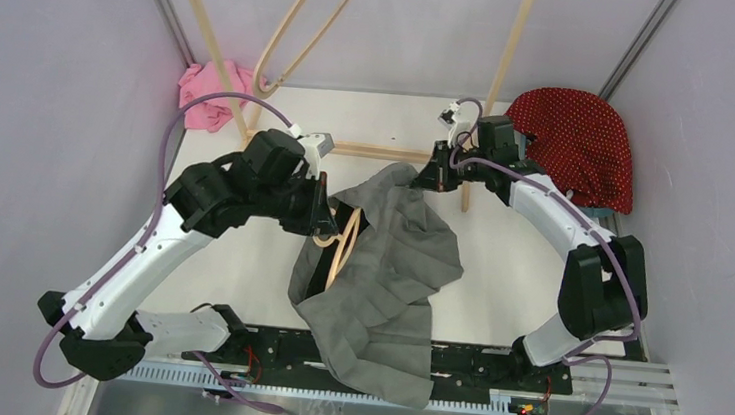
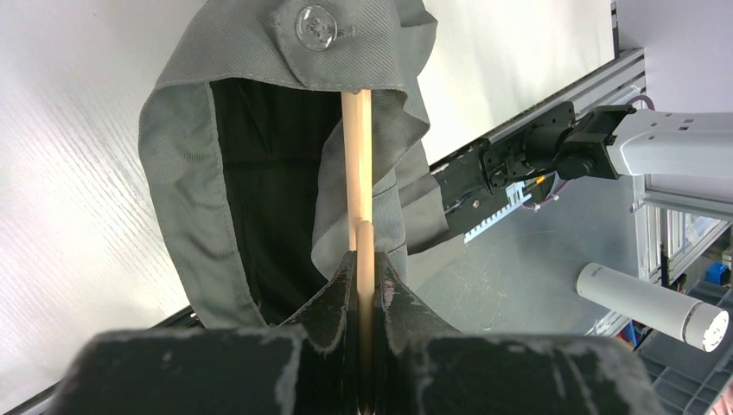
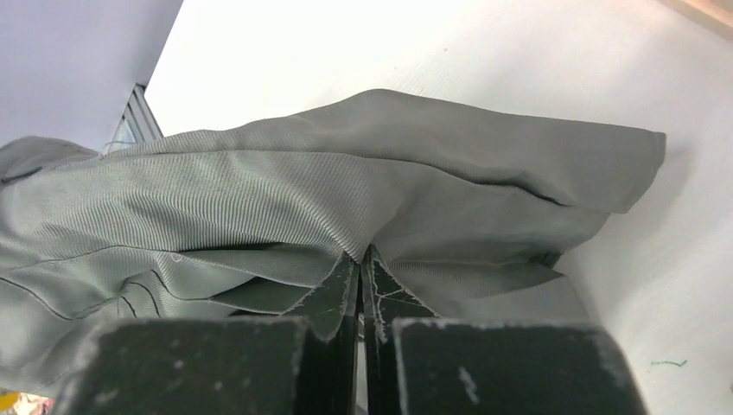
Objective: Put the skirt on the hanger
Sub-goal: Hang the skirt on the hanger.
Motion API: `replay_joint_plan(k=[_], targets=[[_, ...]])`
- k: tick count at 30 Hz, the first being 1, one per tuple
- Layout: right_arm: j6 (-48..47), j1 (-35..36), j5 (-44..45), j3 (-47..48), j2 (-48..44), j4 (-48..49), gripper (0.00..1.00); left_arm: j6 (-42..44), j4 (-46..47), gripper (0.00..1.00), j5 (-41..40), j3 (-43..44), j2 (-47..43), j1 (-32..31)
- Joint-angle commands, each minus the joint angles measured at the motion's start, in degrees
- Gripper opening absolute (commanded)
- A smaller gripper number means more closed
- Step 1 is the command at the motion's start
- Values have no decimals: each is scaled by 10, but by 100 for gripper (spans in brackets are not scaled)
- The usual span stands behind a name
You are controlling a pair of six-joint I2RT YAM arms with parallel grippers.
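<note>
Over the middle of the table (image 1: 509, 270), the overhead view has the grey skirt (image 1: 393, 270) bunched up and trailing past the near edge, with the wooden hanger (image 1: 337, 255) poking out of its left side. Your left gripper (image 1: 326, 226) is clamped on the hanger's hook. Your right gripper (image 1: 427, 180) is pinched on the skirt's far corner, just to the right of that. On the left wrist cam, the fingers are tight on the wood and the hanger arm runs straight away from them. It goes into the waist opening and under the flap with the clear button (image 2: 315, 24), so the waistband looks looped around it, not lying beside it. On the right wrist cam, the fingers are together with a fold of grey fabric nipped between the tips. I'd say the right arm is the one to move the cloth, pulling along the hanger's long axis, which sits left of those fingers.
</note>
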Motion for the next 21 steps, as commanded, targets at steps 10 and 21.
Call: replay_joint_plan(k=[10, 21], targets=[[41, -40, 26, 16, -41, 29, 12, 19, 37, 3, 10, 3, -30, -2], [-24, 3, 17, 87, -111, -100, 50, 24, 48, 3, 8, -1, -12, -2]])
